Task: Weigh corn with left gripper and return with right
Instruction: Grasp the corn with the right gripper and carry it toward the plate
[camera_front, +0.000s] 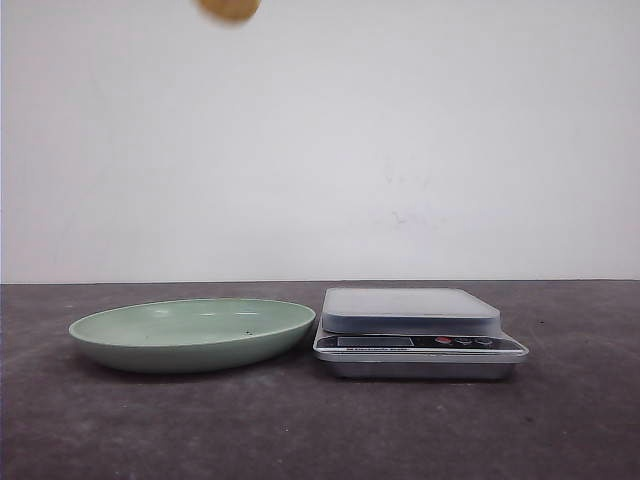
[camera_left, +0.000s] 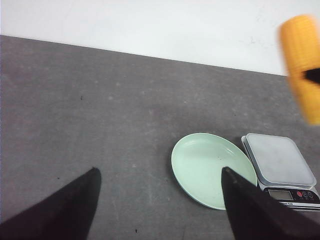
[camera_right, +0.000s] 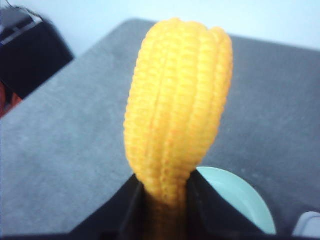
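Observation:
The yellow corn (camera_right: 177, 110) is clamped between the dark fingers of my right gripper (camera_right: 165, 192), high above the table. Only its tip shows at the top edge of the front view (camera_front: 229, 8); it also shows blurred in the left wrist view (camera_left: 302, 67). My left gripper (camera_left: 160, 200) is open and empty, well above the table, with its fingers (camera_left: 70, 207) spread wide. The pale green plate (camera_front: 190, 332) lies empty on the dark table, left of the silver kitchen scale (camera_front: 415, 330), whose platform is bare.
The dark grey table (camera_front: 320, 430) meets a white wall at the back. In the left wrist view the plate (camera_left: 210, 167) and scale (camera_left: 280, 160) lie side by side. A dark box-like object (camera_right: 27, 55) stands beyond the table's edge in the right wrist view.

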